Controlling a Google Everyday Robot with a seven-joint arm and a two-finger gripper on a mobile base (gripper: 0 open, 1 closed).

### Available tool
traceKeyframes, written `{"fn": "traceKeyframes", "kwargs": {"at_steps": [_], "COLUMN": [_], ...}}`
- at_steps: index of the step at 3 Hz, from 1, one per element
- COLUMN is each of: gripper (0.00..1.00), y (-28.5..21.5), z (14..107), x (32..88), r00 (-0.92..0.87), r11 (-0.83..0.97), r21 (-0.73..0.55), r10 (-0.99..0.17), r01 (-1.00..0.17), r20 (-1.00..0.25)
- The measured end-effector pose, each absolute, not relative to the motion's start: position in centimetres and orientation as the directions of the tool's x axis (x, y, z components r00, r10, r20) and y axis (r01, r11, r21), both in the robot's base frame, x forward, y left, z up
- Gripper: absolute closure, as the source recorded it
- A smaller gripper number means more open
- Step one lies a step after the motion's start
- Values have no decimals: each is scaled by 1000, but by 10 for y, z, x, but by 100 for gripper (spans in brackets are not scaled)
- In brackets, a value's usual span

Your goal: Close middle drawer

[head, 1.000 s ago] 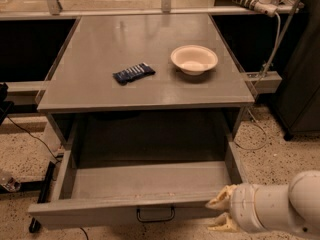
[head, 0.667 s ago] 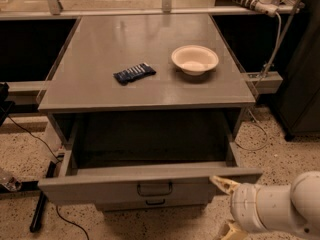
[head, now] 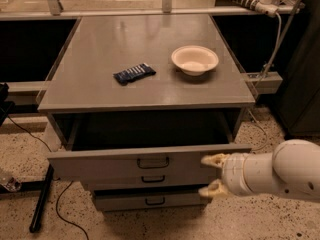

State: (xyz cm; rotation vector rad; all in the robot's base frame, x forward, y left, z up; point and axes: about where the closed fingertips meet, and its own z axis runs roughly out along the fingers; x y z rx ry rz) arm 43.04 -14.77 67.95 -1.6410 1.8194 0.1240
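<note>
The middle drawer [head: 115, 165] is the uppermost of three grey drawers under the grey cabinet top [head: 90, 91]. It stands partly out, with a dark gap behind its front and a small black bar handle [head: 152, 162] mid-front. My gripper [head: 210, 175] comes in from the right on a white arm. It is open, and its two cream fingertips [head: 212, 159] are spread one above the other at the right end of the drawer front. Two lower drawers [head: 120, 201] sit pushed in below.
A white bowl [head: 195, 59] and a dark blue snack packet [head: 134, 73] lie on the cabinet top. A black stand leg [head: 41, 199] and cables lie on the speckled floor at left. A shelf bracket [head: 265, 79] and a dark cabinet stand at right.
The drawer has slid well back into the cabinet, so much less of its inside shows. My gripper has moved forward with the drawer front.
</note>
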Motion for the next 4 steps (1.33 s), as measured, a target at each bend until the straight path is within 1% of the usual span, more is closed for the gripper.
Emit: {"fn": "traceKeyframes", "kwargs": {"at_steps": [1,2,3,4], "gripper": [65,88,100,100], "y": [-161,-176,-189,-191], "z": [677,681,681,679], "x": [461,474,503,516], "r00": [-13,-42,-60,-64], "r11": [244,293,313,313], "r21": [-372,-396,-416,-419], "r10": [-851,-845,-853,-857], "r01": [-896,-870,-854,-852], "r20": [-525,-533,-518,-511]}}
